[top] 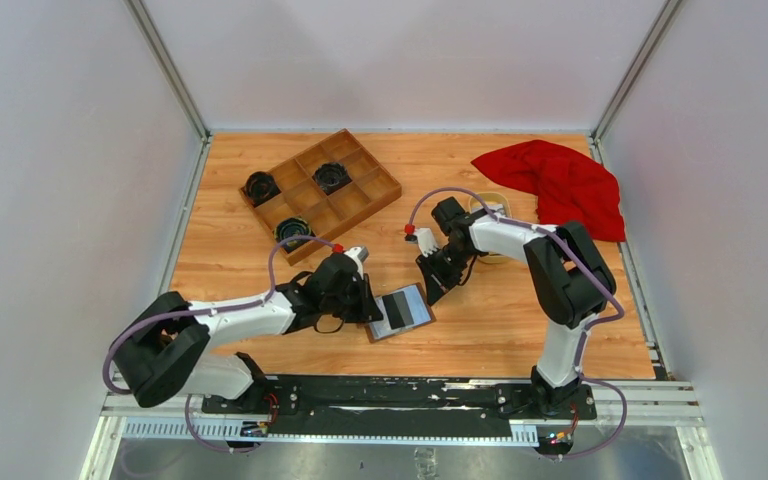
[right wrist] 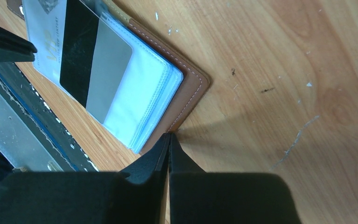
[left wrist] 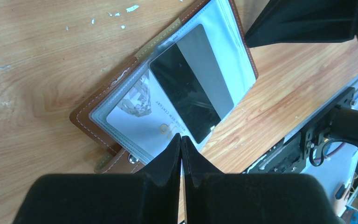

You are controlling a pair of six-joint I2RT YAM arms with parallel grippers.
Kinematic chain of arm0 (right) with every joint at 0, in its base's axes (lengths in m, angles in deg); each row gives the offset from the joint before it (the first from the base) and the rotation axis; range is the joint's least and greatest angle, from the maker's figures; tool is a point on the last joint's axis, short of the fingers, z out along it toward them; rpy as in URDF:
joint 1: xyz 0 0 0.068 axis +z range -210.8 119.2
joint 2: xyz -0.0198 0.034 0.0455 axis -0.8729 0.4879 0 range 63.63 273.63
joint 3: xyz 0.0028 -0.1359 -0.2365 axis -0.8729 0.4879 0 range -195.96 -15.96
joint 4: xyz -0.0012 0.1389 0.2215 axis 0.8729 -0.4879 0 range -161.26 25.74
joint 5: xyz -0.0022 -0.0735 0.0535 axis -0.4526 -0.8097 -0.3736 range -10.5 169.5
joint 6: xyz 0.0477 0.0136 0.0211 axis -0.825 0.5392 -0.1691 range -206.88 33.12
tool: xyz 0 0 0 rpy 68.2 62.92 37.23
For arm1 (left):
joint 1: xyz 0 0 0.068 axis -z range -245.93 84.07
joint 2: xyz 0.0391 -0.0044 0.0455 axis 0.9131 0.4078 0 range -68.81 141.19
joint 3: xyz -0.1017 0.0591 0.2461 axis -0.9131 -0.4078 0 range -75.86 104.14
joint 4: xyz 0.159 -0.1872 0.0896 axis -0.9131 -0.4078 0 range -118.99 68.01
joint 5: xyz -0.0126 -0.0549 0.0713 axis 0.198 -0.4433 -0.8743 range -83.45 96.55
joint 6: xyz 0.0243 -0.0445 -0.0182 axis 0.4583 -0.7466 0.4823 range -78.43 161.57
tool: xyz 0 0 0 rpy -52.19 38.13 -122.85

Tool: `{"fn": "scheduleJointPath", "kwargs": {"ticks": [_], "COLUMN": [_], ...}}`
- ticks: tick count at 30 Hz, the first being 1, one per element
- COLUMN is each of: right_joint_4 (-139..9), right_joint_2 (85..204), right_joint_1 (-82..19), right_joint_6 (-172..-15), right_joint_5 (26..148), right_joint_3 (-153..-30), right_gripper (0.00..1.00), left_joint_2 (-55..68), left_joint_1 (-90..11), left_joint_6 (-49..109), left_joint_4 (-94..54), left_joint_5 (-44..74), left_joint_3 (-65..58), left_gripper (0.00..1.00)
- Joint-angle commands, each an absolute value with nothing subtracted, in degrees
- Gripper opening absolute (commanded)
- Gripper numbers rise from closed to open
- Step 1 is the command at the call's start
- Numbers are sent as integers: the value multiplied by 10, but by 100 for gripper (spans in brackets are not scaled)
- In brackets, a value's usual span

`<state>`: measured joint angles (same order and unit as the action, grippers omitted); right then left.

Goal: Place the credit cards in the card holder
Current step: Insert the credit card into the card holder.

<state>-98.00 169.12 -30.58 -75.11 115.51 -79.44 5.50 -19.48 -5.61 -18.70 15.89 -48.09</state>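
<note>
Top external view shows us the card holder (top: 401,312) lying open on the desk (top: 520,330), near the front edge and between the two arms. On its clear pockets we see the credit cards (left wrist: 191,93): one is half black and half grey, and it lies partly over a whitish one with gold letters. We cannot tell if they are inside a pocket or only on top. The left pincer (left wrist: 182,142) has its two fingers pressed together and holds nothing; its tips are at the edge of the pockets, just beside the snap button (left wrist: 131,158). The right pincer (right wrist: 169,138) is also fully closed and empty, with its tips at the brown border of the holder on the opposite side. Farther back on the desk stands a wooden tray (top: 372,158) with dark round things (top: 331,177) in three of its compartments. A red cloth (top: 560,185) lies in the far right corner.
</note>
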Motion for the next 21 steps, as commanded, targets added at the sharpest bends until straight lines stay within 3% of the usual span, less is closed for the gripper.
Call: {"fn": "scheduleJointPath", "kwargs": {"ticks": [1,21], "right_joint_4": [-987,-992], "right_joint_2": [1709,1720], "right_joint_1": [-308,-301], "right_joint_6": [-755,-755], "right_joint_5": [1144,1155], "right_joint_3": [-801,-805], "right_gripper": [2,2], "left_joint_2": [81,146], "left_joint_1": [-188,-186], "left_joint_6": [-56,-68], "left_joint_4": [-186,-158], "left_joint_5": [148,173], "left_joint_3": [-457,-424], "left_gripper": [7,29]}}
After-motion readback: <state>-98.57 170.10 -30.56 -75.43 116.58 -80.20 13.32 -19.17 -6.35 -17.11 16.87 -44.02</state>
